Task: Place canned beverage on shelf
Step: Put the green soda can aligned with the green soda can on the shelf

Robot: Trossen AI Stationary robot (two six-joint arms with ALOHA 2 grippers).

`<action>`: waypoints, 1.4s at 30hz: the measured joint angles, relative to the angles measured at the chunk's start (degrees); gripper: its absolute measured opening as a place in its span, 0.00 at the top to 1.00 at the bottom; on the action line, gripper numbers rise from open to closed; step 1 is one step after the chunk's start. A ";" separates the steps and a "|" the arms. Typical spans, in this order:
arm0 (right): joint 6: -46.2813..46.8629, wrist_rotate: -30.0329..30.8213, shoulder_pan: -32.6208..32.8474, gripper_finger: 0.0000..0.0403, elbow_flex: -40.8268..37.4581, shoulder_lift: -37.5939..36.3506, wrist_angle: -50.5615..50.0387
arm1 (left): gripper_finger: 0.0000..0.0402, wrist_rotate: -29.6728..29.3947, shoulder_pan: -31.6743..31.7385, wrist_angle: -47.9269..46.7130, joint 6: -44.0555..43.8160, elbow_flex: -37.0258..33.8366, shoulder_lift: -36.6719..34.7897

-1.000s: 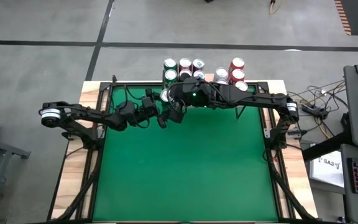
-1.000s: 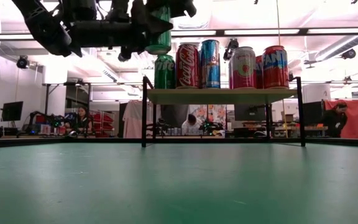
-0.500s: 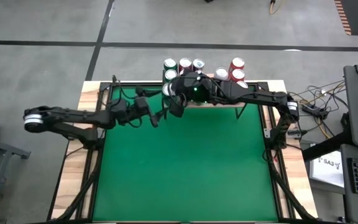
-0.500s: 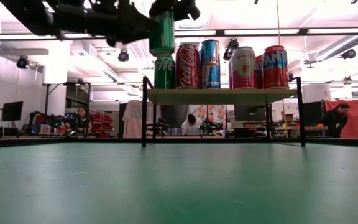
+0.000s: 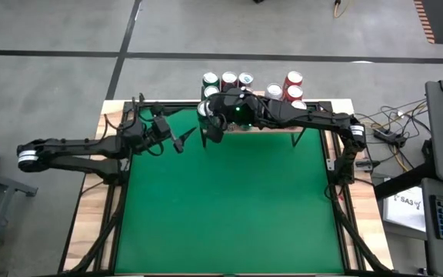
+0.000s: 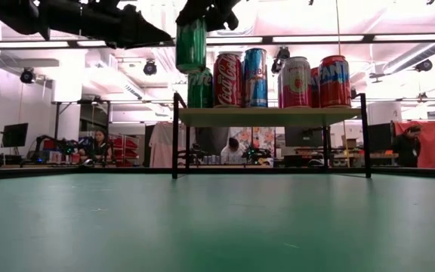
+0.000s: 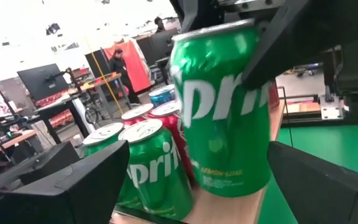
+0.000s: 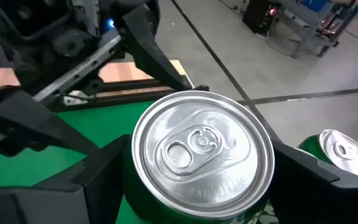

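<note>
**Inspector A:** What did the right gripper [image 6: 202, 11] have hold of?

**Inspector B:** A green Sprite can [image 6: 191, 45], held upright from above, one finger on each side of it. In the right wrist view the can's silver lid [image 8: 202, 151] sat squarely between the two fingers.

**Inspector A:** And where was the can relative to the shelf [image 6: 270, 116]?

**Inspector B:** At the shelf's left front corner, raised clear above the board. It hung in front of a second Sprite can [image 6: 200, 88] already standing there, overlapping it in the low view. I could not tell for certain whether the held can was over the board or just off its edge.

**Inspector A:** Other stock on the shelf?

**Inspector B:** A red cola can [image 6: 227, 79], a blue can [image 6: 254, 77], a pale can [image 6: 296, 81] and another red can [image 6: 334, 81], all upright.

**Inspector A:** The left gripper [image 5: 181, 138]?

**Inspector B:** Over the green tabletop [image 5: 229, 208], near the can, jaws spread wide and holding nothing.
</note>
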 joint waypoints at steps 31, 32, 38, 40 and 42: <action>-4.11 7.44 -0.15 0.27 -0.09 4.75 -1.76 | 0.09 3.63 1.23 -0.86 0.57 -2.50 1.04; -4.07 7.42 -0.15 0.27 -0.09 4.76 -1.76 | 0.09 3.61 1.24 -0.61 0.81 -2.50 1.55; -3.05 7.43 -0.15 0.27 -0.59 4.77 -1.52 | 0.11 3.56 1.51 2.13 1.50 -2.50 4.69; -2.64 7.44 -0.15 0.27 -0.66 4.84 -1.52 | 0.13 3.56 1.78 2.51 1.70 -2.50 5.59; -2.62 7.44 -0.15 0.27 -0.66 4.86 -1.50 | 0.16 3.54 2.36 2.46 1.70 -2.50 6.25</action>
